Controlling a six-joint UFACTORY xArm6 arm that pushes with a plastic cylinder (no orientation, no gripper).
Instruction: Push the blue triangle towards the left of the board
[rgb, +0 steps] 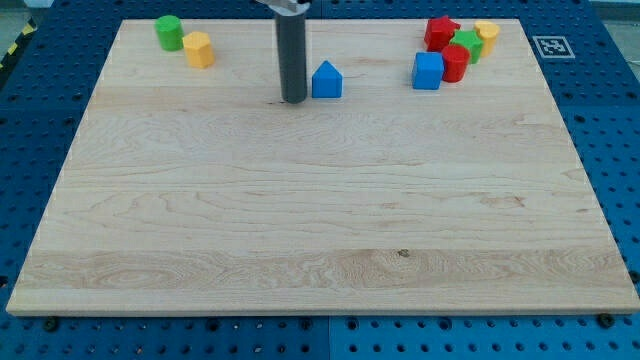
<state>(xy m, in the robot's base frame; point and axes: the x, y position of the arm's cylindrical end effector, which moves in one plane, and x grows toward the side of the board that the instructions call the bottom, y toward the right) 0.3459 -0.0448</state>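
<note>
The blue triangle (327, 80) stands on the wooden board (320, 220) near the view's top, about at the centre from left to right. My rod comes down from the view's top edge and my tip (293, 99) rests on the board just left of the blue triangle, with a narrow gap between them or barely touching.
A green cylinder (169, 32) and a yellow block (199, 49) sit at the top left. At the top right is a cluster: a blue cube (428, 70), a red cylinder (455, 62), a red star-like block (440, 32), a green block (468, 44) and a yellow block (487, 35).
</note>
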